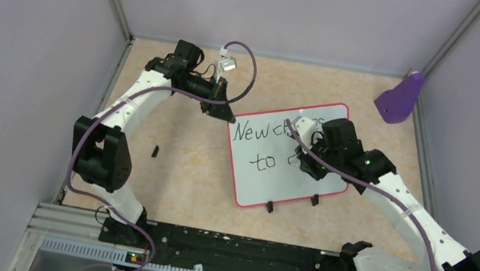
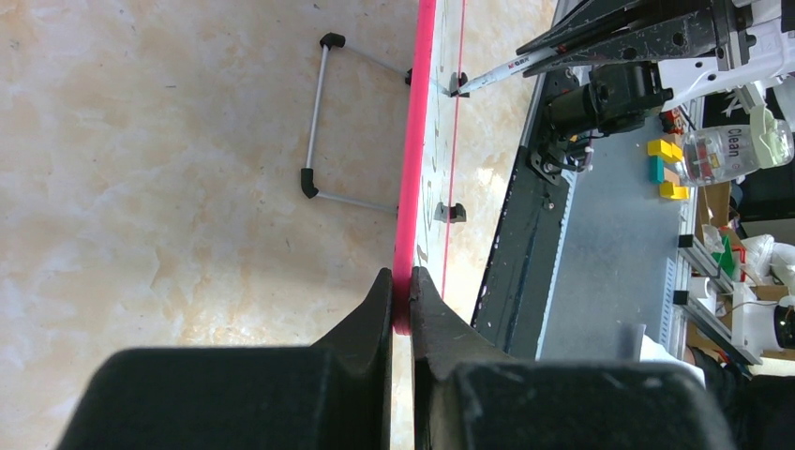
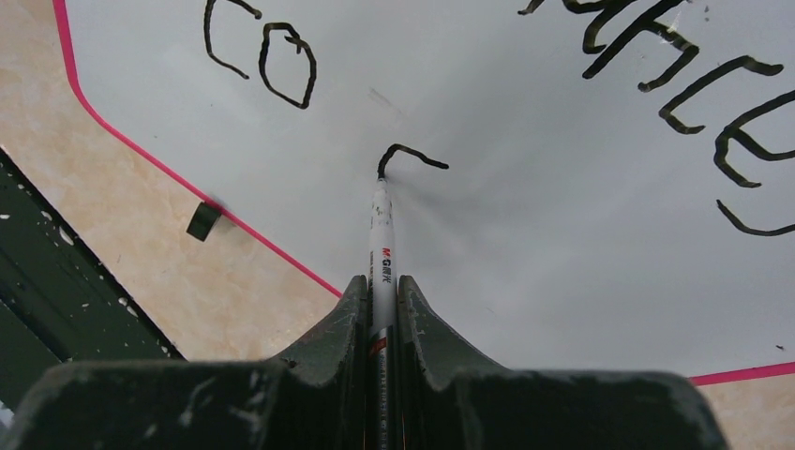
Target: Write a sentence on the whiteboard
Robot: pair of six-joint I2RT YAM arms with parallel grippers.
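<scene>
1. A beige, mottled, stone-patterned surface (image 1: 179,169), matt and level, is spread beneath both grippers.
2. A rectangular glossy whiteboard (image 1: 288,185) with a thin red-pink rim and rounded corners is rested on it, between the two grippers. It is judged light, stiff and slippery, likely to slide under pen pressure, so it is best taken by the rim.
3. The left gripper (image 2: 401,291) is pressed together on that rim, one black wedge-shaped finger on either side of the edge.
4. The right gripper (image 3: 380,292) is pinched on a slim white marker pen (image 3: 381,220), whose tip is set on the board just ahead of the fingers.
5. The dark handwritten sentence (image 1: 256,133) is only partly written: "New" and "to" can be read, and the other letters are partly hidden by the arm.
6. A short hooked stroke (image 3: 408,155) is found at the pen tip.
</scene>
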